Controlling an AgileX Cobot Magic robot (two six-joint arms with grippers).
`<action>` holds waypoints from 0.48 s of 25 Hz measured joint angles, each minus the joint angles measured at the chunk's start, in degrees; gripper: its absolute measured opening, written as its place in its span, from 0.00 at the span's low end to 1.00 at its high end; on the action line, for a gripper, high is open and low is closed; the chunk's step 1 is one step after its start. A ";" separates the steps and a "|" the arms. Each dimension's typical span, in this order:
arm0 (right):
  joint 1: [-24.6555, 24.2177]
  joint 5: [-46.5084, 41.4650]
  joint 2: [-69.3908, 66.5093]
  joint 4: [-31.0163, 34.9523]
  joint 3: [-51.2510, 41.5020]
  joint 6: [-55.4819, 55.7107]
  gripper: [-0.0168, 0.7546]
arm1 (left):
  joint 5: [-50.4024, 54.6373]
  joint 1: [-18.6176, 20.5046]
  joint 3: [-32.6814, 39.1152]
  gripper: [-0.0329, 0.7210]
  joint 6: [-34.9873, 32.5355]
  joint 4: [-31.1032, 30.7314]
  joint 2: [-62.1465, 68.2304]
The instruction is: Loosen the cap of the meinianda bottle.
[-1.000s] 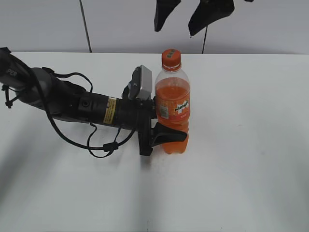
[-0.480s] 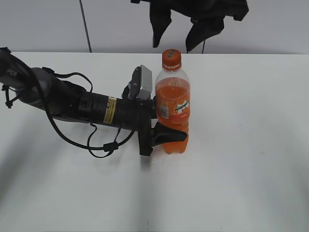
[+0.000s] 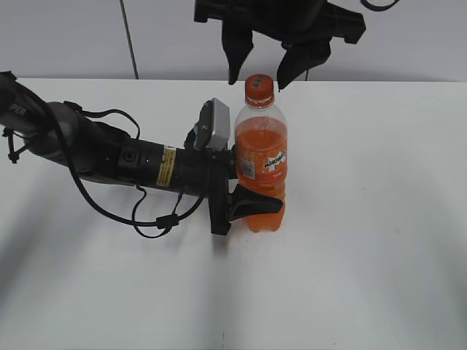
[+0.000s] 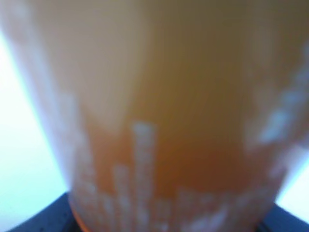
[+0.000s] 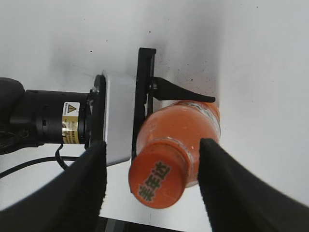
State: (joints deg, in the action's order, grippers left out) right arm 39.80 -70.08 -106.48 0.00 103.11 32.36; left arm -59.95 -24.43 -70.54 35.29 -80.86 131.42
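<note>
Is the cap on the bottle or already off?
On. The orange cap sits on the neck of the upright meinianda bottle; the right tool hangs open around it, not yet gripping.

My left gripper (image 3: pixel 252 204) flanks the meinianda bottle (image 3: pixel 260 168) on the table (image 3: pixel 365 255) (upright); my right gripper (image 3: pixel 259 69) straddles its cap (image 3: pixel 258 89) above.

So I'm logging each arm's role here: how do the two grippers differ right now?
The left gripper lies level, fingers clamped around the meinianda bottle low on its body; the right gripper hangs above, fingers open either side of the cap, gripping nothing. Both are black.
</note>
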 joint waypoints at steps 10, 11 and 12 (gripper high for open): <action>0.00 0.00 -0.46 1.42 -0.07 -2.39 0.60 | 0.00 0.00 0.00 0.57 0.00 0.00 0.00; 0.00 0.00 -0.46 1.50 -0.07 -2.67 0.60 | 0.06 0.00 0.00 0.57 0.00 0.00 0.00; 0.00 0.00 -0.46 1.62 -0.07 -3.01 0.60 | 0.06 0.00 0.00 0.57 0.00 0.00 0.00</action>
State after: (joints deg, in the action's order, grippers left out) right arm 39.80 -70.08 -106.95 1.62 103.03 29.35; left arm -59.89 -24.43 -70.54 35.29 -80.86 131.42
